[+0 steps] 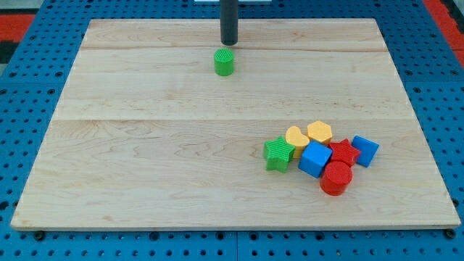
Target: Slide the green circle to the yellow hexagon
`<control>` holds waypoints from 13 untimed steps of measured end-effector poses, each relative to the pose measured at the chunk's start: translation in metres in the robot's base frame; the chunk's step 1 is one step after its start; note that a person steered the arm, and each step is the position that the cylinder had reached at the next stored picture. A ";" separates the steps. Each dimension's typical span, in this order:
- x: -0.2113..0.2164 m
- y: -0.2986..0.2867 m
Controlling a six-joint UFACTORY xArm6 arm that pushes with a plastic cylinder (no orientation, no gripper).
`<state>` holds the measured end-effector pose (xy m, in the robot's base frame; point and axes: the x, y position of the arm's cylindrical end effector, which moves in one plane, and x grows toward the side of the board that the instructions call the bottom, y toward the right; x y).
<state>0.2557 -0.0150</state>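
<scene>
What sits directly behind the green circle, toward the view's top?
My tip stands just behind the green circle, seemingly a hair apart. Behind it, only bare board. Whether they touch cannot be told.

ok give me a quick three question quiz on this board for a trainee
1. True or false: my tip is touching the yellow hexagon.
2. Which block lies nearest my tip? A) red circle B) green circle C) green star
3. Fill in: the yellow hexagon sits in a cluster toward the view's lower ____.

Key: 1. False; my tip stands just above the green circle, toward the view's top. 2. B. 3. Right.
</scene>
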 end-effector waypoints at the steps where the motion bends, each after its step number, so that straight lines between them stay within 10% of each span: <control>1: 0.021 -0.037; 4: 0.045 0.012; 7: 0.157 0.107; 13: 0.128 0.164</control>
<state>0.3838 0.1487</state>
